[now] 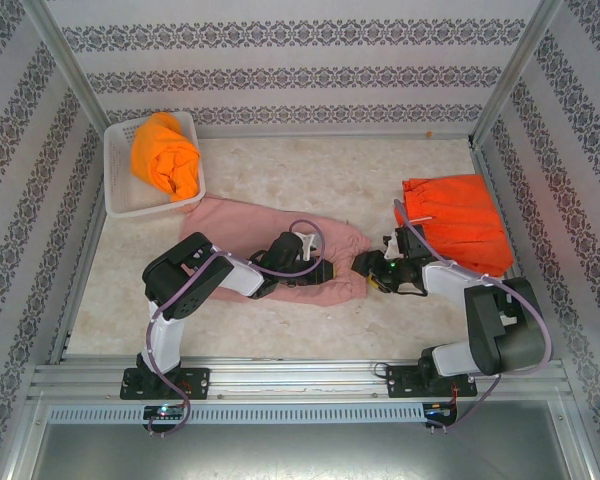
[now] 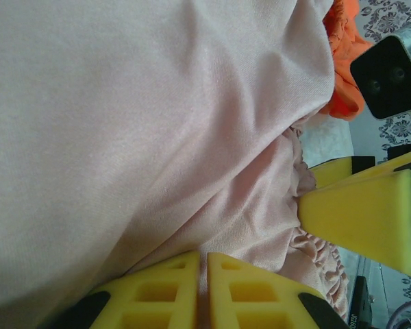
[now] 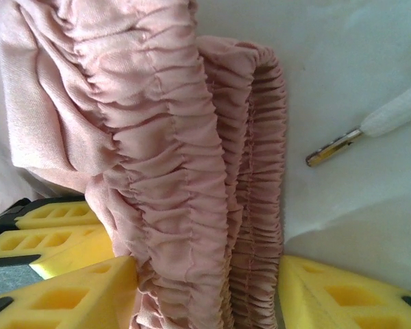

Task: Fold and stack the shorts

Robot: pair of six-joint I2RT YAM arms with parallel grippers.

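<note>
The dusty pink shorts (image 1: 270, 240) lie spread across the middle of the table, waist to the right. My left gripper (image 2: 204, 274) is shut on a thin fold of their pink fabric (image 2: 157, 137) near the waist (image 1: 325, 270). My right gripper (image 3: 205, 274) stands open astride the gathered waistband (image 3: 192, 157), with a yellow finger close against each side; in the top view it is at the shorts' right end (image 1: 365, 265). The red-orange shorts (image 1: 460, 220) lie at the right. The yellow-orange shorts (image 1: 165, 155) sit bunched in the basket.
A white mesh basket (image 1: 120, 190) stands at the back left. A white drawstring with a metal tip (image 3: 332, 147) lies on the table beside the waistband. Patterned walls and metal posts enclose the table. Bare tabletop shows at the back middle (image 1: 320, 170).
</note>
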